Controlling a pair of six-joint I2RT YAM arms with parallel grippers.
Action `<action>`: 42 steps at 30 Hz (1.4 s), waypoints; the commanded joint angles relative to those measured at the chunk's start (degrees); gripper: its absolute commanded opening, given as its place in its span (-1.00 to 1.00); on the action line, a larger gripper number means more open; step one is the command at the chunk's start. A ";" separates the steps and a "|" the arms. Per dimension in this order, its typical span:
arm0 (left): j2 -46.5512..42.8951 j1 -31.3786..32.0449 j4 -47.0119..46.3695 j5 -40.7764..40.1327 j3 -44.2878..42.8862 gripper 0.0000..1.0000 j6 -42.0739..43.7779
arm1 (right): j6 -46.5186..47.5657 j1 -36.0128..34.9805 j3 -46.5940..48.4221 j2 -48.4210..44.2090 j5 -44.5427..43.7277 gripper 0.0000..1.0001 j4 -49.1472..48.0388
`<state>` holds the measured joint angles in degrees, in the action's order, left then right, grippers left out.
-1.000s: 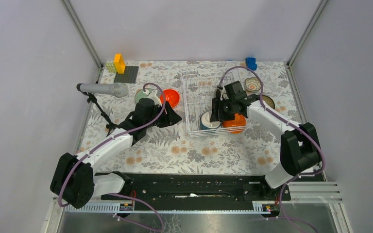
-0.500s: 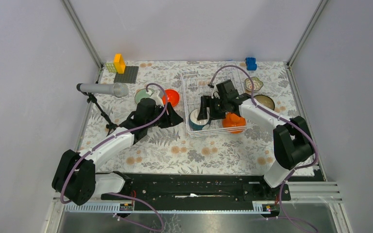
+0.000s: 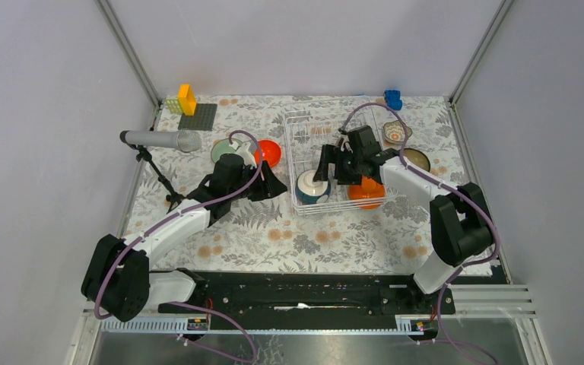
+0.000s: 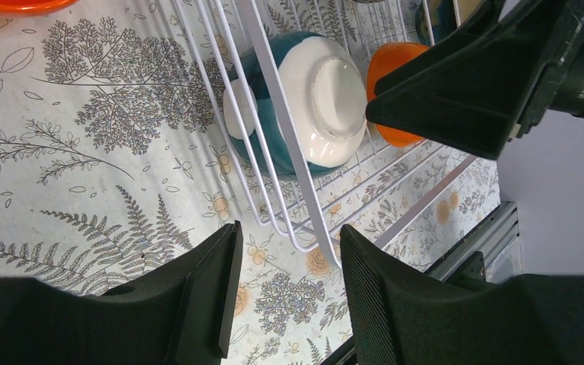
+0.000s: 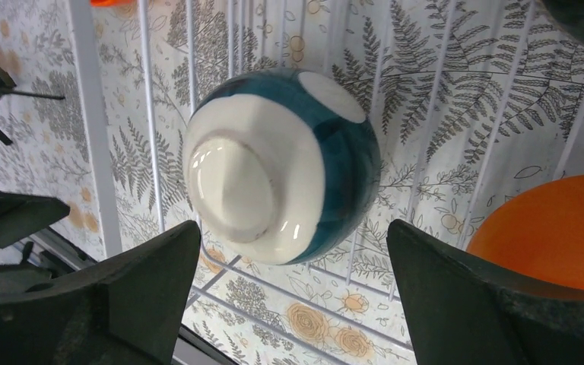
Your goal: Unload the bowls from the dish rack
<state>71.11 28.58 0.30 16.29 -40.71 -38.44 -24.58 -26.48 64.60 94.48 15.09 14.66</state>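
The white wire dish rack [image 3: 290,152] stands at mid-table. A teal blue bowl [image 3: 311,186] lies upside down in its near-left corner, white base up [image 5: 281,175], with an orange bowl [image 3: 366,192] beside it in the rack. My right gripper [image 3: 333,169] hovers over the teal bowl, open wide [image 5: 295,230], touching nothing. My left gripper [image 3: 272,182] is open just outside the rack's left corner [image 4: 289,228], the corner wire [image 4: 321,243] close by one finger. On the table lie a mint green bowl [image 3: 223,150], an orange bowl [image 3: 268,152], a patterned bowl [image 3: 395,133] and a dark brown bowl [image 3: 417,160].
A microphone [image 3: 160,140] on a small stand stands left of my left arm. Yellow blocks [image 3: 185,99] and a dark grey baseplate [image 3: 198,116] sit at the back left, a blue block [image 3: 392,99] at the back right. Walls close in three sides.
My right gripper has opened wide and drawn back a little. The teal bowl now lies further left in the rack. My left arm has barely moved.
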 commanded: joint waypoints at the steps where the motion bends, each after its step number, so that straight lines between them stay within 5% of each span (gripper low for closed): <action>1: -1.30 0.34 -2.22 0.27 -1.05 0.10 0.88 | -4.60 3.24 -2.47 2.37 8.10 0.99 -6.77; 9: -0.37 0.51 -2.32 0.48 -1.13 0.10 1.09 | -6.63 4.87 -3.25 8.42 16.29 0.99 -11.75; 31: -1.51 0.52 -1.24 -0.31 -1.06 0.10 2.15 | -8.01 4.87 -1.88 15.00 10.45 0.99 -11.97; 42: -1.80 0.60 -0.71 -1.13 -1.22 0.10 2.48 | -11.39 4.79 -2.64 16.97 15.45 0.99 -17.48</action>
<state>70.94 28.86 0.78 16.01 -40.71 -37.06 -35.16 -20.75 63.18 106.74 29.47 -2.09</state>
